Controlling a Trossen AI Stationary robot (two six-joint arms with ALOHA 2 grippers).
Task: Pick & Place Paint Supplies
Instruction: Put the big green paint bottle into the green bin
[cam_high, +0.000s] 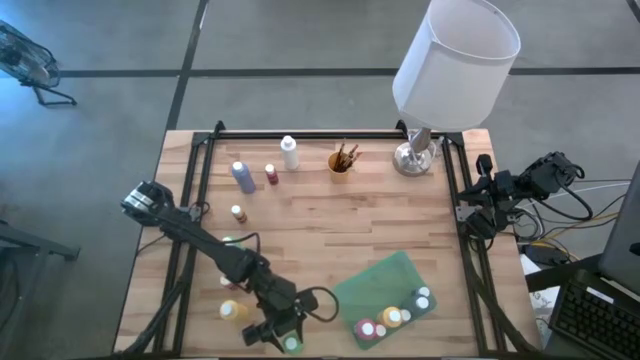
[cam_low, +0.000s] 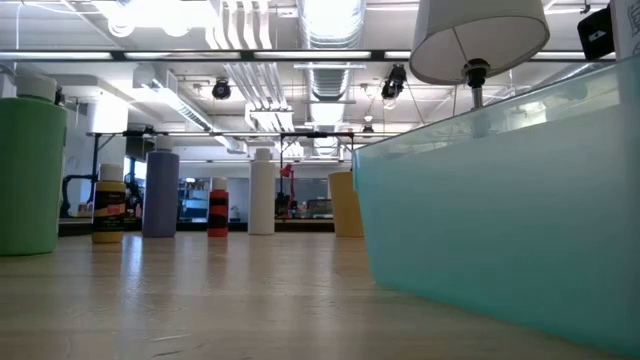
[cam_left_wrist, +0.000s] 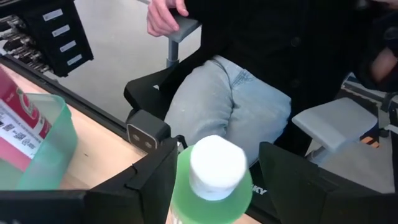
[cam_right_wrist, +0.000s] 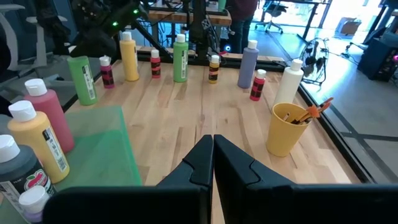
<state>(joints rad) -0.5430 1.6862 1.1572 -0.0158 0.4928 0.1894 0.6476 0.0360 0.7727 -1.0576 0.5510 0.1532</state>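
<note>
Reaching along the worktop's (cam_high: 300, 215) near edge, the left gripper (cam_high: 283, 338) has its fingers (cam_left_wrist: 146, 180) spread either side of a green white-capped bottle (cam_left_wrist: 211, 183), not visibly pressing it. The right gripper (cam_right_wrist: 212, 158) waits just inside the right edge, fingers shut together on nothing. A green tray (cam_high: 385, 285) near the near-right corner holds several bottles. Other bottles and a yellow brush cup (cam_high: 340, 161) stand towards the far edge, beside the lamp (cam_high: 450, 60).
</note>
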